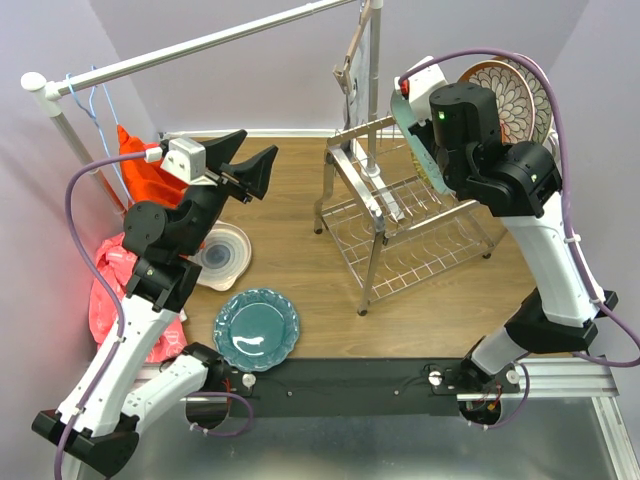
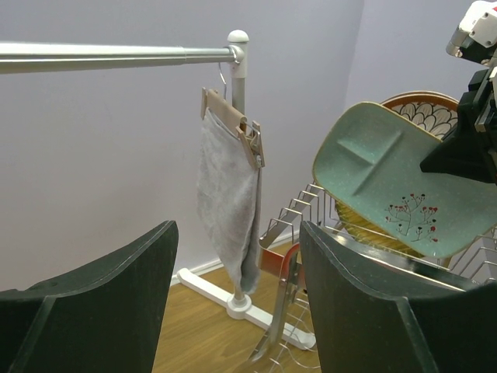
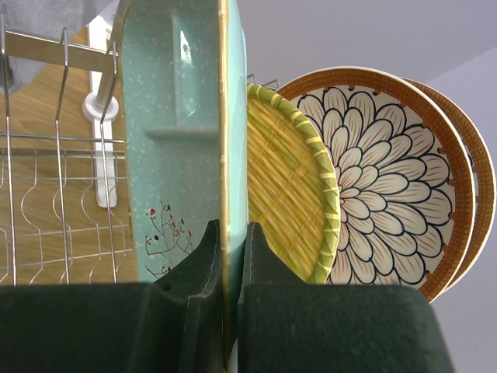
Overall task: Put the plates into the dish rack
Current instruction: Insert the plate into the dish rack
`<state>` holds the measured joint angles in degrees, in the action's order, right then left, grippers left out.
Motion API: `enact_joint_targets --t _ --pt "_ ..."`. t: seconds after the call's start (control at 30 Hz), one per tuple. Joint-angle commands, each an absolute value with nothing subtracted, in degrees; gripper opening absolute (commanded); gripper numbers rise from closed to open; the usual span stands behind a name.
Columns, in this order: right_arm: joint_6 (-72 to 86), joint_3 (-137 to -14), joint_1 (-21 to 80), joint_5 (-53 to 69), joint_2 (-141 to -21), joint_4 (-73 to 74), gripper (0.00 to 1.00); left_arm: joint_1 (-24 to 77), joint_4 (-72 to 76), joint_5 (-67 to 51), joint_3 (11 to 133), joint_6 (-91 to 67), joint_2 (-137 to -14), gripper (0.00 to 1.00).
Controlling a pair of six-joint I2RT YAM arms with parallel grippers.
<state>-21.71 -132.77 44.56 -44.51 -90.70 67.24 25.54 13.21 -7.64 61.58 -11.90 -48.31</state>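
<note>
Right gripper (image 3: 233,237) clenched on rim of pale green divided plate (image 3: 171,132), upright over dish rack (image 1: 420,240), upper right of top view. Left gripper (image 1: 258,148) released, empty, upper left. Teal plate (image 1: 256,330) lies on bench (image 1: 300,200), lower centre.

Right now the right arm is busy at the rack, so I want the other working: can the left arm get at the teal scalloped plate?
Probably yes. The left pincer is open and empty, and the teal scalloped plate lies flat and uncovered on the wooden table near that arm's base, nothing between.
</note>
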Motion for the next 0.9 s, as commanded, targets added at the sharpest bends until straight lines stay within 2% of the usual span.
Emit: enact_joint_targets --t 0.0,0.87 --pt "-21.18 -132.98 44.74 -45.79 -91.05 70.84 0.13 25.14 13.71 -8.35 61.35 -11.69 -47.37 0.73" --pt "-21.36 -133.59 44.74 -44.91 -92.37 70.58 0.18 24.35 13.62 -8.96 61.35 -11.51 -47.37 0.73"
